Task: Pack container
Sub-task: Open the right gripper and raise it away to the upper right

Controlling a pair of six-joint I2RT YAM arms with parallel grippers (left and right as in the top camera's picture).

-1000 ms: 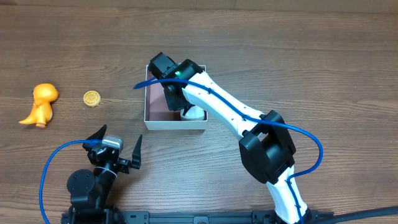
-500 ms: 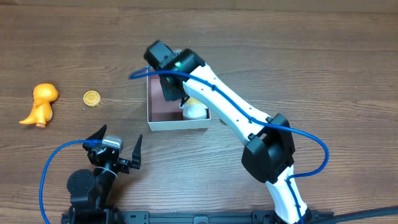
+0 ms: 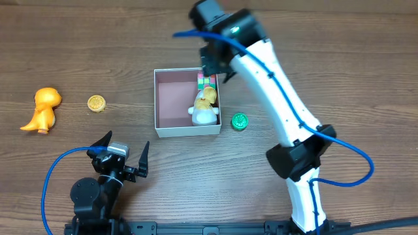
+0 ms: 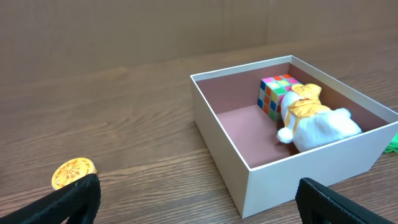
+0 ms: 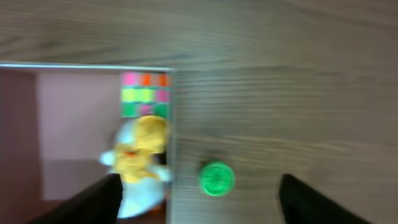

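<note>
Your right claw point(image 5: 199, 183) hangs spread wide with nothing between its fingers, above the far right corner of the container point(image 3: 173, 98). From there its own camera looks straight down on the container's right wall, which suits a claw that is between loads and needs a view of what lies on either side of that wall.

Just outside the wall, on the bare desk point(image 3: 359, 65), sits a small green disc point(image 3: 240, 121), close to the container's near right corner but apart from it. It is the nearest loose piece to this claw, so I judge it the natural next pick.

The container is the square, shallow white box with the dusty pink floor, standing in the middle of the desk with its open top up. Two things are in it, both crowded along the right wall: a colour cube point(image 3: 207, 81) in the far right corner, and a white and yellow plush toy point(image 3: 204, 108) lying on its side against the cube and reaching toward the near wall. The whole left part of the floor is bare, so there is room for more.

Your left claw point(image 3: 124, 147) is parked low at the near left, fingers fully apart and empty, facing the container. Far out to the left lie a gold coin point(image 3: 96, 103) and an orange dinosaur figure point(image 3: 42, 108), well apart from the box and on this claw's side.
</note>
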